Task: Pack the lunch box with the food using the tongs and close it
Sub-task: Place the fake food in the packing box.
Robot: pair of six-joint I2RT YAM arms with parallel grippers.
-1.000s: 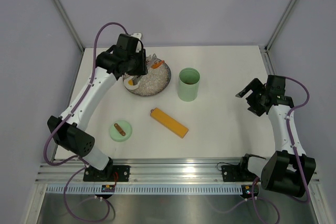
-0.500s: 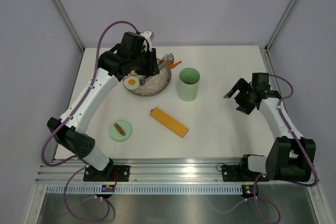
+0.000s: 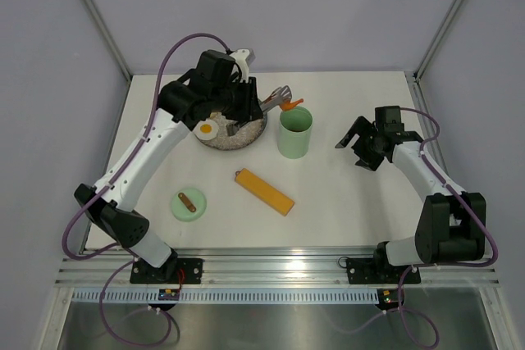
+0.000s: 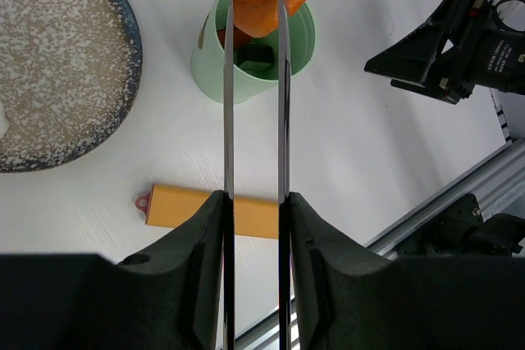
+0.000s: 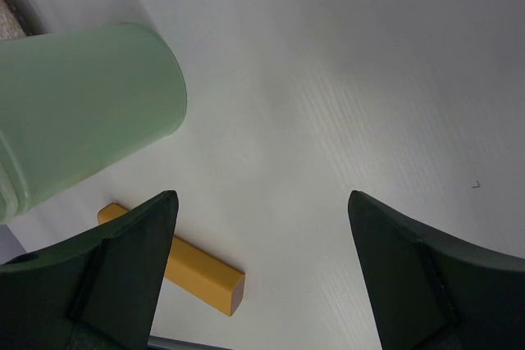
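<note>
One pair of tongs, one lunch box, one lid (near left, handle up). The left gripper is clamped on the tongs. They point right toward the upright lunch box beside the plate, pinching one orange piece over its mouth. The right gripper, jaws apart, is right of it.

White arms, black joints, purple cables.
</note>
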